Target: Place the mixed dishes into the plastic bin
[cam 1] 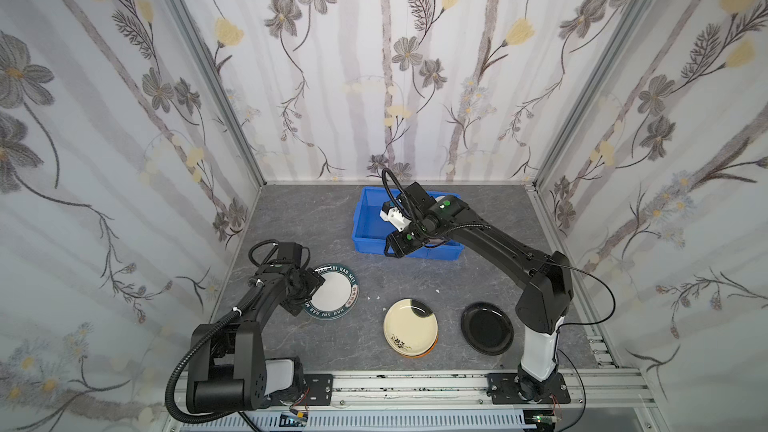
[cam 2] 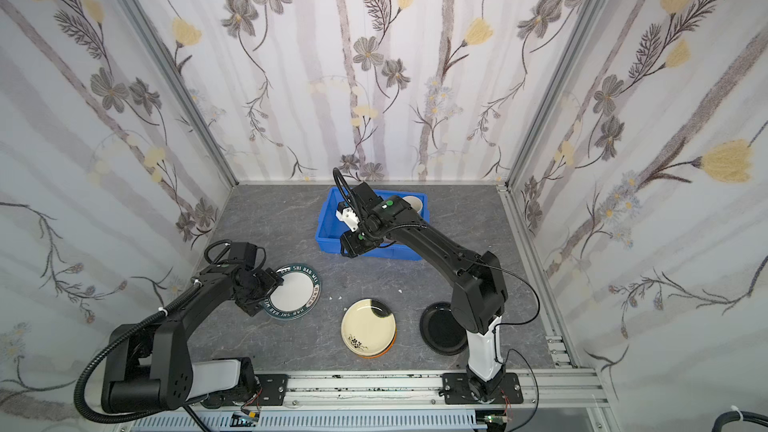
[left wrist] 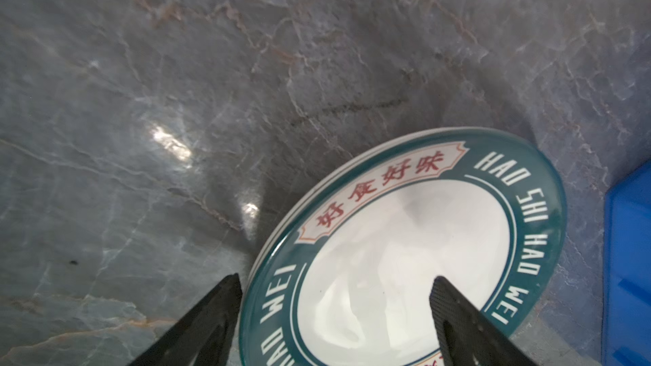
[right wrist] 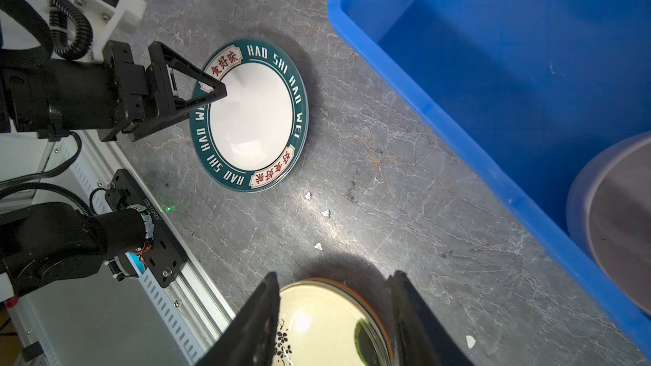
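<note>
The blue bin [cam 1: 365, 224] sits at the far middle of the grey surface [cam 1: 291, 218], with a pale bowl [cam 2: 413, 202] in its far right corner. The right arm [cam 1: 490, 243] lies across the bin's near right part and hides what is there. The right hand [right wrist: 334, 297] hangs over the bin's near edge, partly spread and holding nothing. At the near left, the lettered plate [cam 1: 338, 290] lies flat. The left hand [left wrist: 336, 297] is spread wide across its left rim, one finger over the white middle and one outside the rim, not yet gripping. Near the middle, a cream plate [cam 1: 409, 326] rests on an orange plate [cam 1: 428, 352], and a black plate [cam 1: 486, 328] lies just to their right. A few white crumbs [right wrist: 324, 212] lie between the plates
</note>
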Robot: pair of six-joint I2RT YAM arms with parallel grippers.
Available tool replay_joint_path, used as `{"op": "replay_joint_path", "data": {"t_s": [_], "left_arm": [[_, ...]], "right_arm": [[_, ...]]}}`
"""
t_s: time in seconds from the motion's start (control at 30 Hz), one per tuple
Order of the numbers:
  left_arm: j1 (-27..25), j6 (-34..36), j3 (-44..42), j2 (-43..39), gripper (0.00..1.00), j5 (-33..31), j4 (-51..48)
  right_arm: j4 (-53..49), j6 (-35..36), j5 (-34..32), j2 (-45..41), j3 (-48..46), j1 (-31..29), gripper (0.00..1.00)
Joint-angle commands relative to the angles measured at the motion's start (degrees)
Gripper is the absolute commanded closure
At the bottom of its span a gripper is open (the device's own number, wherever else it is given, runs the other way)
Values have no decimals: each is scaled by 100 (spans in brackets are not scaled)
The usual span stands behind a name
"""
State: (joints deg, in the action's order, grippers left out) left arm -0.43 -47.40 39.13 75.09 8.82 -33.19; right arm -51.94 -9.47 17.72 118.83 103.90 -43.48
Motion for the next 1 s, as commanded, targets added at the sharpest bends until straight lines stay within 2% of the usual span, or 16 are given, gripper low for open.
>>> {"op": "replay_joint_path", "data": {"t_s": [0.0,0.3,0.43,0.63,0.7,0.77,0.97], "left_arm": [[-185,-85,85,100,14,26,118],[-777,-168,233,330,15,-11,247],[-859,-185,217,-169,14,-78,-84],[-696,322,317,-1062,14,-653,-845],[-523,417,274,-1068,19,-639,-806],[-377,493,218,-979,29,-477,-549],[-259,685,421,-374,40,-310,-121]], "right_arm": [[176,-123,64,-16,-177,-62,49],[631,-304,0,31,-599,-354,49],[899,-409,-46,236,-599,-589,50],[1258,-682,-75,580,-591,-679,59],[1324,-742,-73,668,-586,-687,63],[1400,-788,-82,736,-585,-696,65],[1490,-809,-106,868,-527,-704,67]]}}
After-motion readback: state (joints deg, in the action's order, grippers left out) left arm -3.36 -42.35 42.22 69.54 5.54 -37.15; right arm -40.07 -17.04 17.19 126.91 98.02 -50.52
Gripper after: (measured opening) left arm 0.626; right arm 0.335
